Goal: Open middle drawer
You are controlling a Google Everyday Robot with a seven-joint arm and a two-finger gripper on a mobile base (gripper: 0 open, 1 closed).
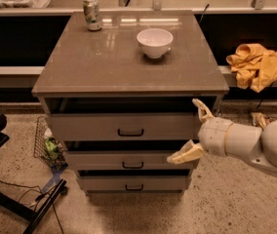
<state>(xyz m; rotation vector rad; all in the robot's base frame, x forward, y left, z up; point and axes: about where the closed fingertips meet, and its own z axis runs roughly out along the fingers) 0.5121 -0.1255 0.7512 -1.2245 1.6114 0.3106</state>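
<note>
Middle drawer (104, 160) hides its inside, the gripper (195, 133) at its right end, fingers (185, 155) spread wide, empty.

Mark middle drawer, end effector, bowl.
Grey-beige middle drawer (94, 161): camera view, front panel.
Cream end effector (182, 130): camera view, between open fingers, by that drawer's right end.
White round bowl (154, 48): camera view, outer wall.

End effector (182, 130) hiding middle drawer (99, 160) right corner, perhaps touching
</note>
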